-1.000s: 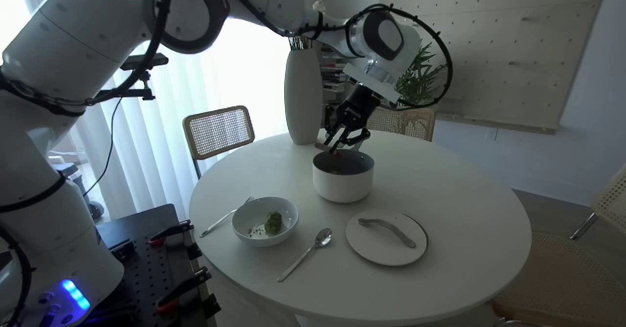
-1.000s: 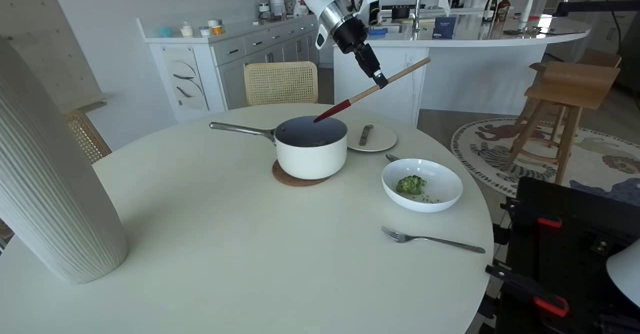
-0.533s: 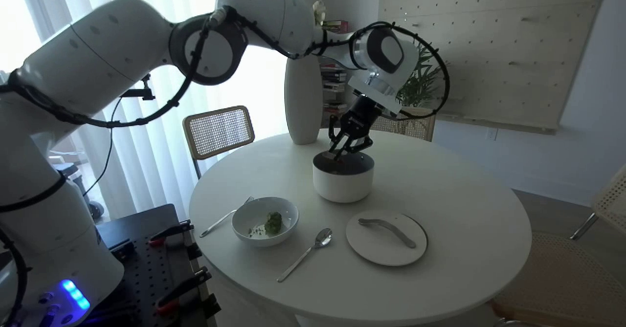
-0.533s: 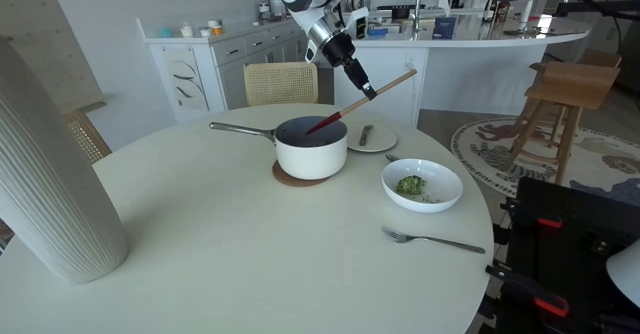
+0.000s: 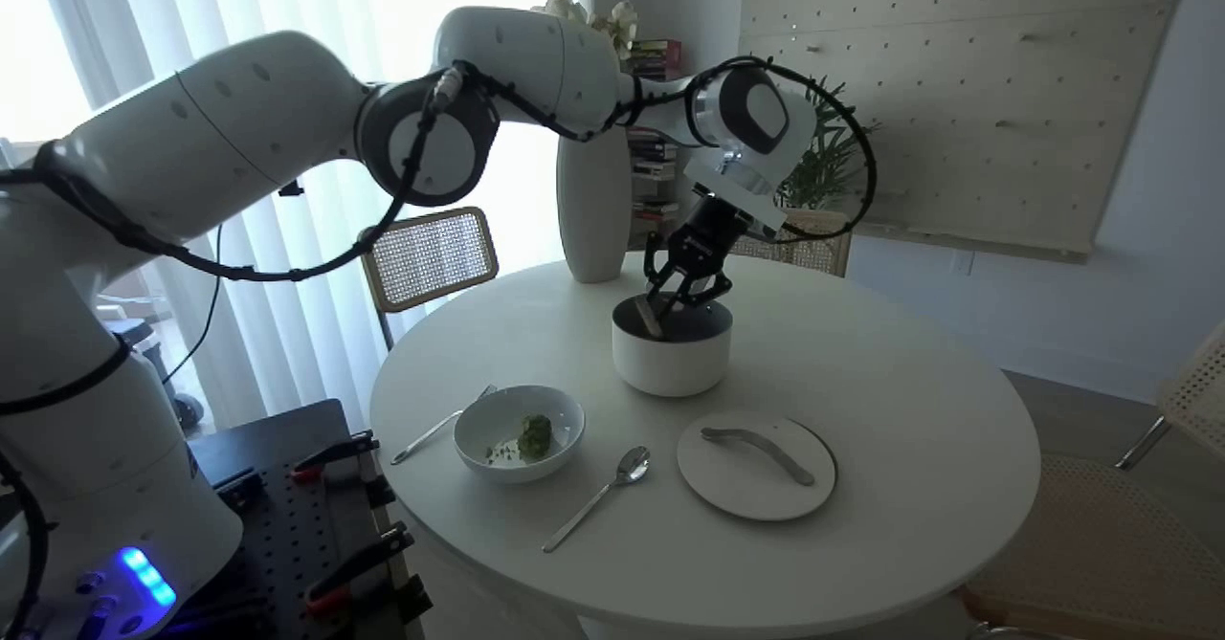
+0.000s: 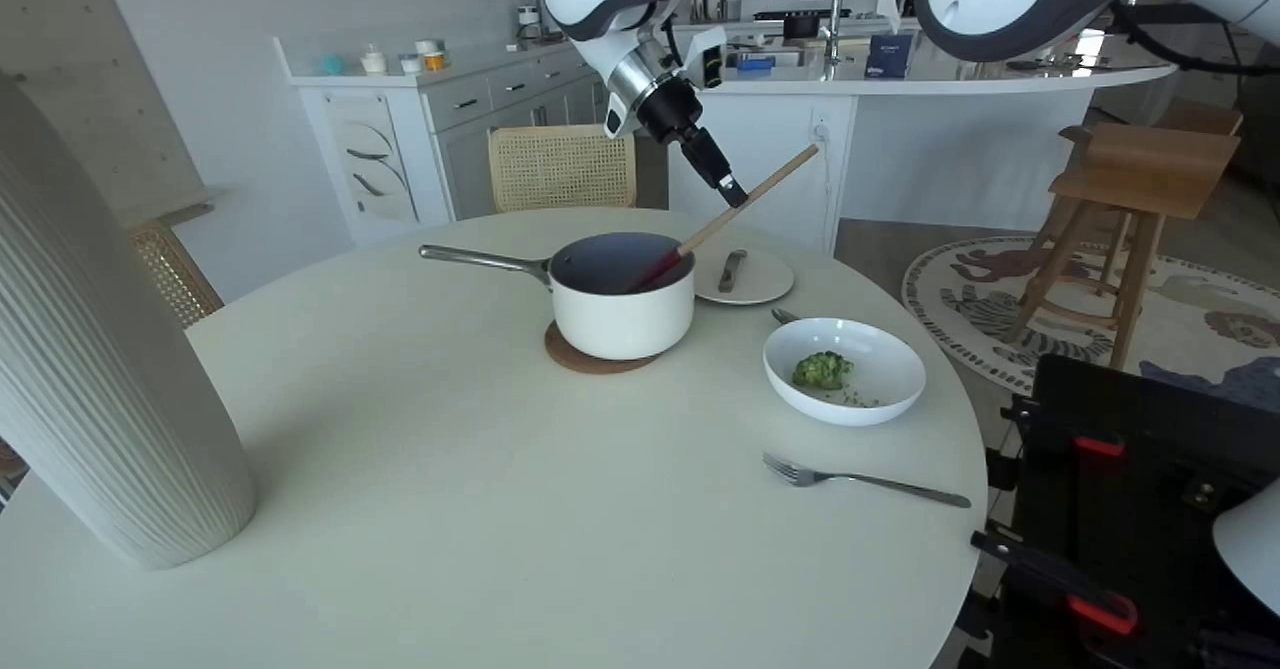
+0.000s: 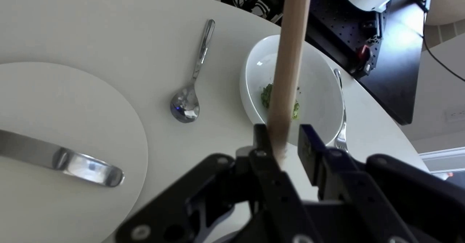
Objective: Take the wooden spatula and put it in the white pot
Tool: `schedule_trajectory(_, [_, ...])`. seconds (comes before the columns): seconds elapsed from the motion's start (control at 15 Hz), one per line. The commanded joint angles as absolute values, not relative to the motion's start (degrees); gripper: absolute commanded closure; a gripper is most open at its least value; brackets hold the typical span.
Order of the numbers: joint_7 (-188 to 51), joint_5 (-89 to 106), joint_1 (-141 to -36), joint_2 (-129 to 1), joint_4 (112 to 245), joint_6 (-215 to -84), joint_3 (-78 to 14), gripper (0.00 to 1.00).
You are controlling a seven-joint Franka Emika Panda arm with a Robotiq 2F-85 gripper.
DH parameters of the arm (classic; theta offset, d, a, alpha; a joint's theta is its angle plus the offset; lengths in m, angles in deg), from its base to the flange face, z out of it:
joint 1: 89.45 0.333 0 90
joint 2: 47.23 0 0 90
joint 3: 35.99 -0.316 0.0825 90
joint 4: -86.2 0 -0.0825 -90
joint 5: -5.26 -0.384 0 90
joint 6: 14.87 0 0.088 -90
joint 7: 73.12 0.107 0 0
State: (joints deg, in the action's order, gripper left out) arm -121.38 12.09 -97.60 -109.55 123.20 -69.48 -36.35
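Strong daylight passes through the pale curtains [image 5: 306, 334], and 3 cane chairs [image 5: 435, 255] stand by the round surface [image 5: 909, 430]. In an exterior view, a wooden stool [image 6: 1145, 184] stands on a patterned rug [image 6: 1195, 299], near the white kitchen island [image 6: 760, 124].

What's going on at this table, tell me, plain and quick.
A robot arm is putting a wooden spatula into the white pot on the round table. The spatula's red end is down inside the pot, and its handle slants up out of it. The claw is at the handle, not yet clear of it; the wrist view shows a gap beside the wood, so it looks open rather than clamped. A bowl with broccoli stands nearby.
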Motion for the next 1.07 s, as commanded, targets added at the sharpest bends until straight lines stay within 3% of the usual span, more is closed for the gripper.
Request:
schedule_trajectory(0.0, [-123.5, 13.3, -97.3, -111.4, 118.4, -66.8, -35.9, 0.42])
schedule_trajectory(0.2, [-123.7, 13.2, -97.6, -111.1, 118.0, -67.1, -35.9, 0.18])
schedule_trajectory(0.4, [-124.2, 13.4, -97.8, -110.5, 117.6, -67.9, -35.8, 0.0])
schedule_trajectory(0.93, [-123.0, 17.9, -97.6, -108.9, 112.2, -79.6, -34.6, 0.0])
schedule_trajectory(1.0, [-123.1, 17.5, -97.3, -111.8, 105.9, -79.5, -33.7, 0.0])
